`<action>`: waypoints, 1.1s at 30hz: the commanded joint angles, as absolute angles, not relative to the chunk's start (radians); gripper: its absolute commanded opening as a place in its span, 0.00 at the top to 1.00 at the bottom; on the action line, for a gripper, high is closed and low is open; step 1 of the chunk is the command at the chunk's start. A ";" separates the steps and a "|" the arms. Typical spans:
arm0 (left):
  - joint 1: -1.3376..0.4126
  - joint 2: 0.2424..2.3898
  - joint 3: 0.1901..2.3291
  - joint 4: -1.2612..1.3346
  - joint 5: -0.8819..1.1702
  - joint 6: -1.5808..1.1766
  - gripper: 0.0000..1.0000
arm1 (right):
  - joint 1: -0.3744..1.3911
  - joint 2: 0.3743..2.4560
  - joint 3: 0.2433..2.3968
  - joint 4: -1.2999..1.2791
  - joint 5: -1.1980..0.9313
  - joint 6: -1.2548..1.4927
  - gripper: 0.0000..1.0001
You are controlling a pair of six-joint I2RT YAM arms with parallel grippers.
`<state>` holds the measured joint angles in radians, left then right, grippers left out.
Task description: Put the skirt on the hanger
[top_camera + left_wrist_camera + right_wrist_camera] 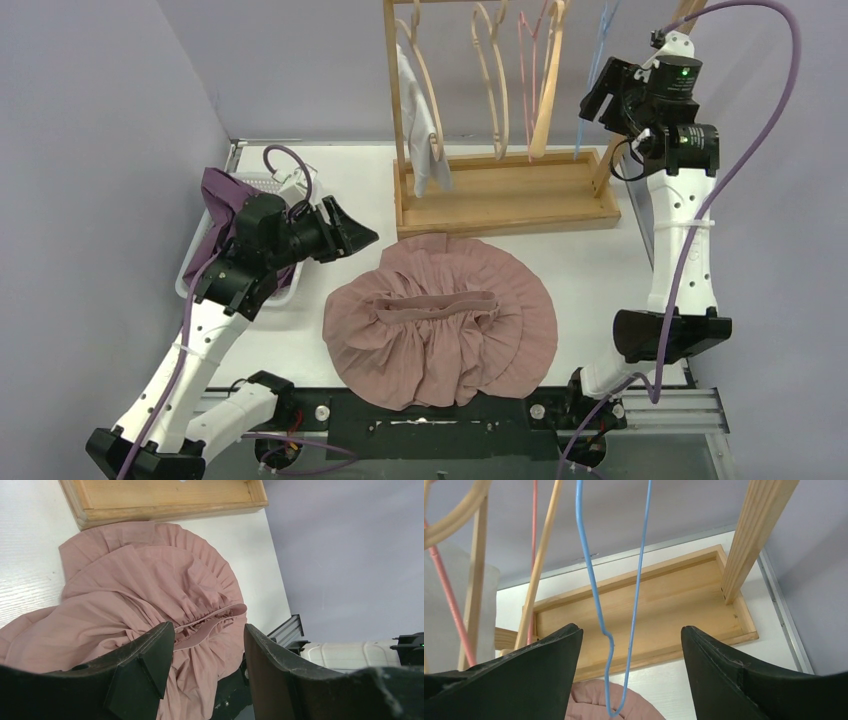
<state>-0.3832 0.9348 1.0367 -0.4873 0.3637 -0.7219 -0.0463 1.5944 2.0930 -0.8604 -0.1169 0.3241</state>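
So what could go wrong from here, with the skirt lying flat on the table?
1. The thin blue hanger hangs loose before the open right gripper and may swing or slip when pinched.
2. The pink hanger and wooden hanger beside it could get knocked.
3. The open left gripper might catch pleats of the skirt rather than its waistband.

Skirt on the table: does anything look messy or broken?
Nothing looks broken or spilled. The pink skirt lies rumpled on the table by the wooden rack, and a purple cloth is heaped in the white basket.
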 commanded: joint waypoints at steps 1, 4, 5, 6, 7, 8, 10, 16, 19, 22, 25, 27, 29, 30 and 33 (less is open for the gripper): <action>-0.377 0.947 1.066 -0.422 0.377 -0.710 0.47 | -0.051 1.612 2.137 -0.789 -0.095 0.255 0.29; -0.377 0.963 1.078 -0.425 0.376 -0.699 0.47 | -0.043 1.632 2.135 -0.771 -0.059 0.207 0.39; -0.377 0.968 1.083 -0.425 0.376 -0.696 0.47 | -0.039 1.637 2.138 -0.766 -0.047 0.192 0.44; -0.377 0.975 1.089 -0.426 0.376 -0.691 0.47 | -0.033 1.639 2.138 -0.762 -0.037 0.178 0.48; -0.377 0.981 1.094 -0.426 0.375 -0.686 0.47 | -0.029 1.641 2.138 -0.756 -0.026 0.164 0.52; -0.377 0.986 1.097 -0.425 0.374 -0.684 0.47 | -0.022 1.643 2.138 -0.752 -0.016 0.150 0.56; -0.377 0.997 1.104 -0.424 0.374 -0.677 0.47 | -0.007 1.644 2.134 -0.740 -0.006 0.115 0.65; -0.377 1.021 1.123 -0.420 0.373 -0.659 0.47 | 0.005 1.675 2.156 -0.744 -0.025 0.049 0.80; -0.377 1.029 1.134 -0.422 0.371 -0.648 0.47 | 0.006 1.699 2.183 -0.753 -0.027 0.034 0.77; -0.377 1.036 1.144 -0.423 0.370 -0.640 0.47 | 0.007 1.715 2.203 -0.754 -0.024 0.024 0.77; -0.377 1.040 1.151 -0.422 0.368 -0.637 0.47 | 0.015 1.717 2.203 -0.746 -0.012 0.002 0.83; -0.377 1.041 1.153 -0.422 0.368 -0.634 0.47 | 0.023 1.711 2.198 -0.737 0.002 -0.018 0.90; -0.377 1.041 1.156 -0.422 0.367 -0.635 0.47 | 0.031 1.702 2.198 -0.726 0.022 -0.029 1.00; -0.377 1.040 1.157 -0.422 0.367 -0.635 0.47 | 0.036 1.693 2.197 -0.718 0.035 -0.036 1.00; -0.377 1.036 1.161 -0.423 0.361 -0.634 0.47 | 0.058 1.643 2.177 -0.679 0.085 -0.055 1.00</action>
<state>-0.3832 1.0424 1.1007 -0.4740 0.3637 -0.6575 0.0288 1.7306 2.1582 -0.7887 0.0059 -0.0071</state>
